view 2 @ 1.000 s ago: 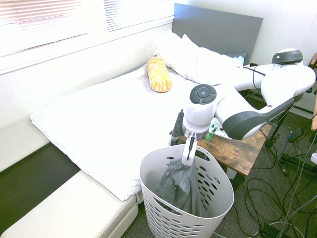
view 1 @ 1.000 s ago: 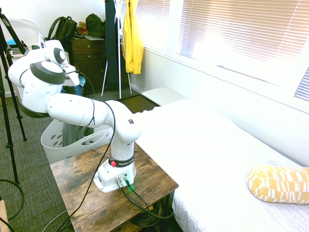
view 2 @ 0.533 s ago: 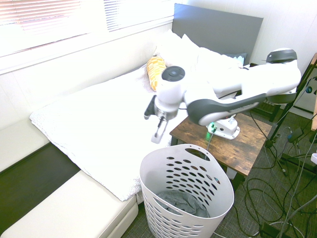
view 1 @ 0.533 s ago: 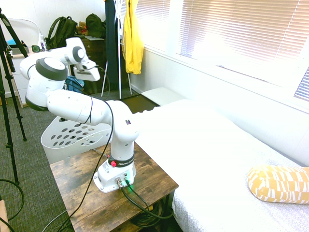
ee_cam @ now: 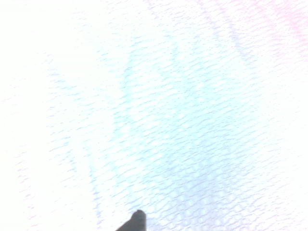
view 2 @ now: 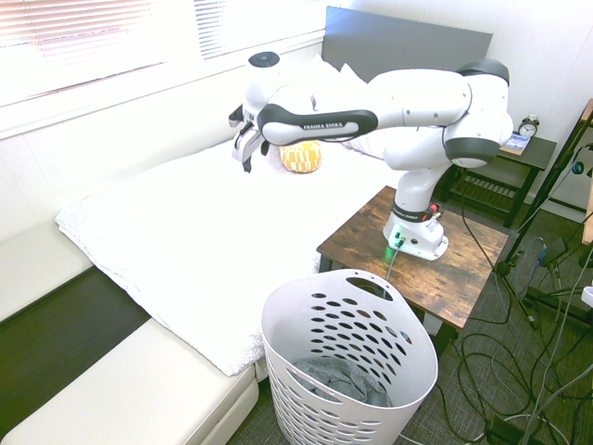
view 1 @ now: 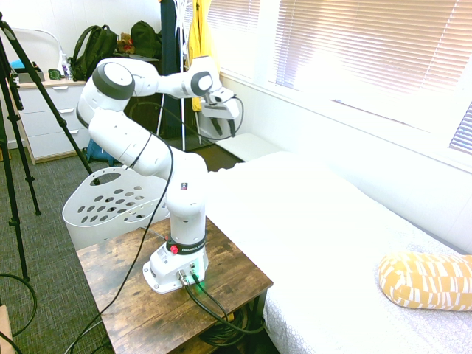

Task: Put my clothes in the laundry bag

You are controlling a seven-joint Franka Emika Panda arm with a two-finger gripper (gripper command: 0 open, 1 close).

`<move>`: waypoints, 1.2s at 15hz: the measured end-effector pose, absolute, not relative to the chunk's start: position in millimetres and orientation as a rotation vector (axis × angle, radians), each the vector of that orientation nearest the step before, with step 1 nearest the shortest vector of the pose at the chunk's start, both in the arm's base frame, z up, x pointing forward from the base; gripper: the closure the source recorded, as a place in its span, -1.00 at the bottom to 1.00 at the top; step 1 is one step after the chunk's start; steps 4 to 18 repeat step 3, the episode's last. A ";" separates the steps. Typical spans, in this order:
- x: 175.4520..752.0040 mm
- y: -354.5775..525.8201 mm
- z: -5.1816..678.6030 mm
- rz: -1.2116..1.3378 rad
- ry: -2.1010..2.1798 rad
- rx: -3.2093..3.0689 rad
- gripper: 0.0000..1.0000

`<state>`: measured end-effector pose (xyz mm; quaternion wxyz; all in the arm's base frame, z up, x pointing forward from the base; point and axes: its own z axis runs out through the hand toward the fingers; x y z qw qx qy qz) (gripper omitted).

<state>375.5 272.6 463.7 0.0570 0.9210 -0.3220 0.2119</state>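
Withdrawing well from the laundry basket point(view 2: 288, 324), with the grey garment point(view 2: 345, 378) lying low inside, calls for you to guide the empty gripper point(view 1: 224, 130), its fingers parted, quickly and high over the white bed point(view 2: 185, 232), avoiding the bedding

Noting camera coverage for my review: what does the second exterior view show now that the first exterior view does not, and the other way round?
Only the second: the gray cloth inside the laundry basket, the gray headboard and the alarm clock.

Only the first: the black backpack, the yellow garment and the white drawer unit.

Both: the white laundry basket, the bed, the yellow-and-white bolster, the wooden table and the arm with its gripper.
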 end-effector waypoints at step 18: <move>412.0 162.7 472.2 0.664 -1.031 2.708 -1.00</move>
